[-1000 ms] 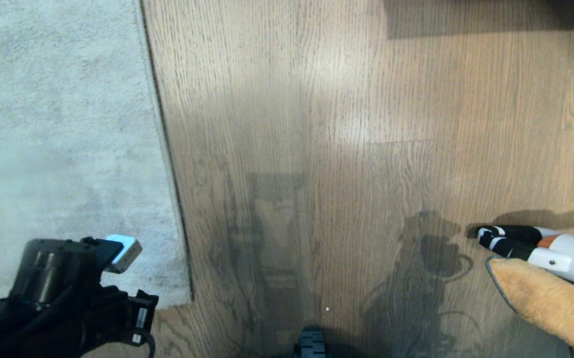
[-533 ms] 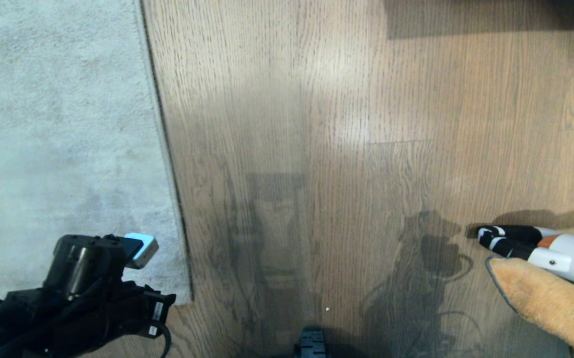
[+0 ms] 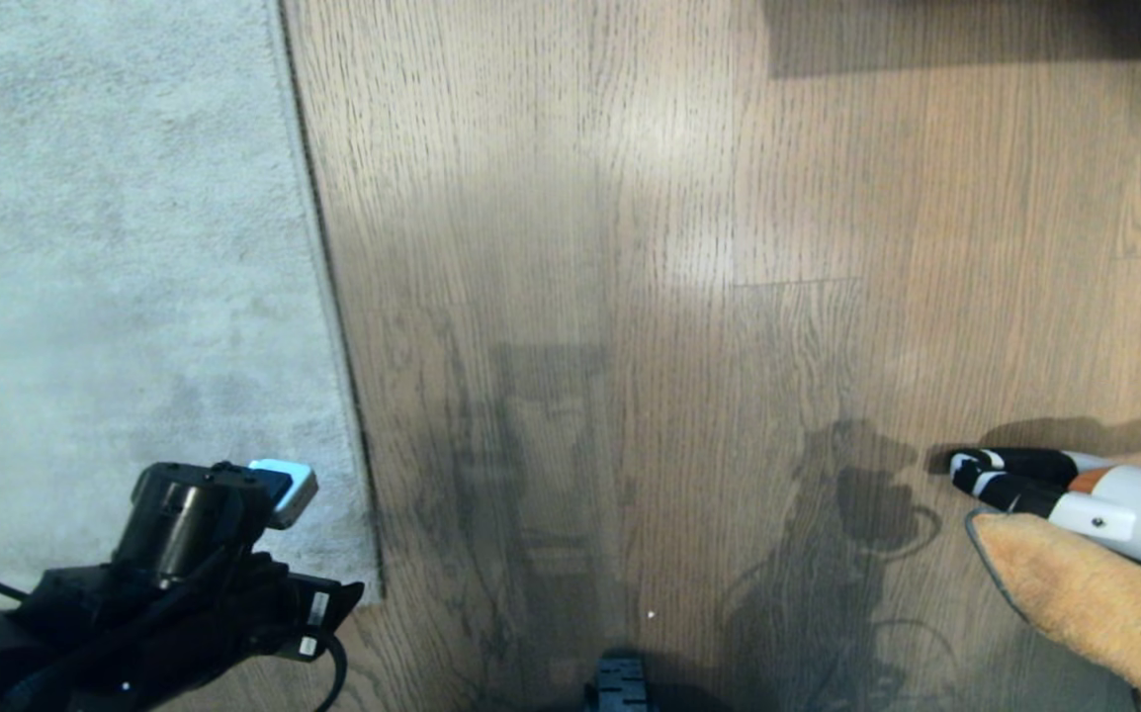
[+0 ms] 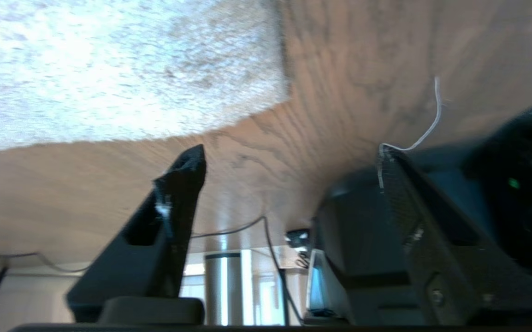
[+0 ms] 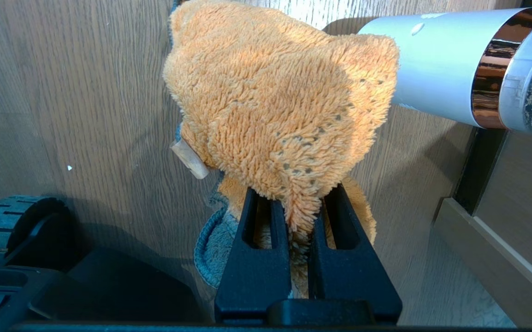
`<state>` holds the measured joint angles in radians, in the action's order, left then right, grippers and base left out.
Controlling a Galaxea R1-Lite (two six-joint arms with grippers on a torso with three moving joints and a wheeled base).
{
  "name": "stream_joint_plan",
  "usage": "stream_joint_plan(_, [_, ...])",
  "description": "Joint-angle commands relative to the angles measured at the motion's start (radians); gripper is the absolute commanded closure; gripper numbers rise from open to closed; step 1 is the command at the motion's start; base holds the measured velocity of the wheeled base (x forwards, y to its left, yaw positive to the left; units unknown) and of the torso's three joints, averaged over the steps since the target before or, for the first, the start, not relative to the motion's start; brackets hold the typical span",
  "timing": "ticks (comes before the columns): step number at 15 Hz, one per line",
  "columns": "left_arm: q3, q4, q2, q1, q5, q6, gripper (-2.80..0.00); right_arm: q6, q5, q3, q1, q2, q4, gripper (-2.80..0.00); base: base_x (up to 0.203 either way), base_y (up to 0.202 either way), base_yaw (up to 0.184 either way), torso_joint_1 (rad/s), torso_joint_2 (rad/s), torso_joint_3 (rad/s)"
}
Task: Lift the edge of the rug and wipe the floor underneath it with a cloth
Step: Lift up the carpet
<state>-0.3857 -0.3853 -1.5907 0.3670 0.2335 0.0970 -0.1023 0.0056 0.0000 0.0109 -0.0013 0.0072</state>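
The pale grey short-pile rug (image 3: 126, 287) lay flat on the grey-brown wood-grain plank floor (image 3: 689, 247), its straight border and near corner (image 3: 365, 583) fully down; no tan underside showed. The lift had not begun, and no wiping under the rug was evident; both steps remained.

The left gripper (image 4: 289, 157) hung over the rug's near corner, its black jaws standing wide apart with nothing between them. The right gripper (image 5: 299, 203), raised over the floor's right side, had its jaws closed on the small orange-tan fuzzy microfibre cloth (image 5: 280, 110), which bunched above them, well apart from the rug.

The floor carried a slight sheen and shadows of the robot. A white cylindrical appliance with a copper band (image 5: 450, 83) lay just beside the cloth.
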Motion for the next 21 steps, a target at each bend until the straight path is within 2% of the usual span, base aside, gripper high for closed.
stream_joint_plan(1, [-0.01, 0.001, -0.02, 0.004, 0.037, -0.002, -2.8, 0.0, 0.001, 0.0, 0.0, 0.001, 0.0, 0.0, 0.0, 0.0, 0.0, 0.0, 0.0, 0.0])
stream_joint_plan(16, [-0.074, -0.007, -0.187, 0.01, 0.336, -0.011, -2.8, -0.001, 0.001, 0.0, 0.0, 0.001, 0.0, 0.0, 0.0, 0.0, 0.0, 0.0, 0.0, 0.0])
stream_joint_plan(21, [-0.117, -0.112, -0.287, 0.01, 0.394, -0.014, -2.8, 0.0, 0.001, 0.0, 0.0, 0.001, 0.0, 0.0, 0.0, 0.0, 0.0, 0.0, 0.0, 0.0])
